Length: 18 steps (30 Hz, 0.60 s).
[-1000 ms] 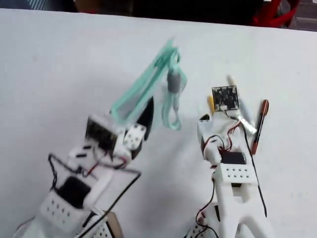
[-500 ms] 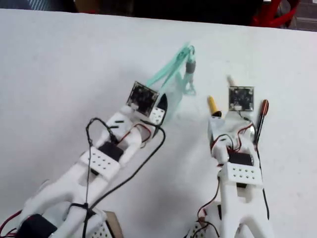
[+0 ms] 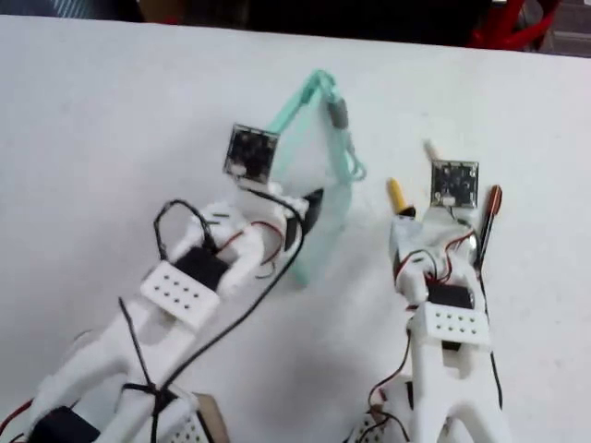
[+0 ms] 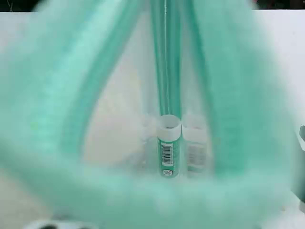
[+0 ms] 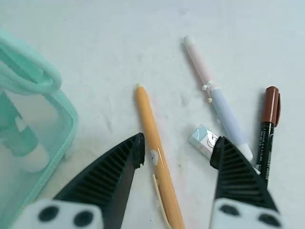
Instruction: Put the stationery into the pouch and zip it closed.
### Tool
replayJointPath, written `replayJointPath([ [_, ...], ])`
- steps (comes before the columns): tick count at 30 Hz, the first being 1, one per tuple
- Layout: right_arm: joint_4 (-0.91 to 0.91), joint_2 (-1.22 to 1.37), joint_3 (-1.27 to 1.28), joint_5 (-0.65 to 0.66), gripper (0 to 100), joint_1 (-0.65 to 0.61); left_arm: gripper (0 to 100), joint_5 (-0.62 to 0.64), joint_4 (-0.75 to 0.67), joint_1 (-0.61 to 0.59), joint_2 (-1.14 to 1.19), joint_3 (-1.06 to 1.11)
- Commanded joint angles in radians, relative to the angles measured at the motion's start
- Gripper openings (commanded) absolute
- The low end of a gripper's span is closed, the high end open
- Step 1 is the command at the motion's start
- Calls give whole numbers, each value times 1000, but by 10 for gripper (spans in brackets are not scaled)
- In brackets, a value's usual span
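My left gripper [image 3: 309, 210] is shut on the edge of the teal see-through pouch [image 3: 319, 157], which stands tilted on the table left of the right arm. In the left wrist view the pouch [image 4: 228, 95] shows a green marker [image 4: 168, 151] lying inside. My right gripper [image 5: 178, 145] is open, its fingers on either side of an orange pen [image 5: 153, 152] on the table. Beyond it lie a small eraser [image 5: 204, 140], a white and lavender pen [image 5: 215, 99] and a brown marker [image 5: 267, 130]. The orange pen [image 3: 397, 196] and brown marker [image 3: 487, 223] flank the right wrist.
The pouch's looped strap [image 5: 24, 71] hangs at its end close to the right gripper. The white table [image 3: 111, 111] is bare to the left and behind the pouch. A dark edge runs along the table's far side.
The left arm stretched forward and swung the pouch from a raised slant to a steeper stand nearer the right arm. The right arm edged to the right, then held still.
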Motion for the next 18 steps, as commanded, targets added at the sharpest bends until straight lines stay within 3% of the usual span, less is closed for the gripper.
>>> replayJointPath([
  [1,-16,-15,-6,-9,226,-5,185,11,18,-2,-68,-49],
  [12,-16,-15,-6,-8,226,-18,200,5,58,7,-249,-11],
  [18,-16,-15,-6,-8,226,-19,199,-107,58,62,-337,74],
])
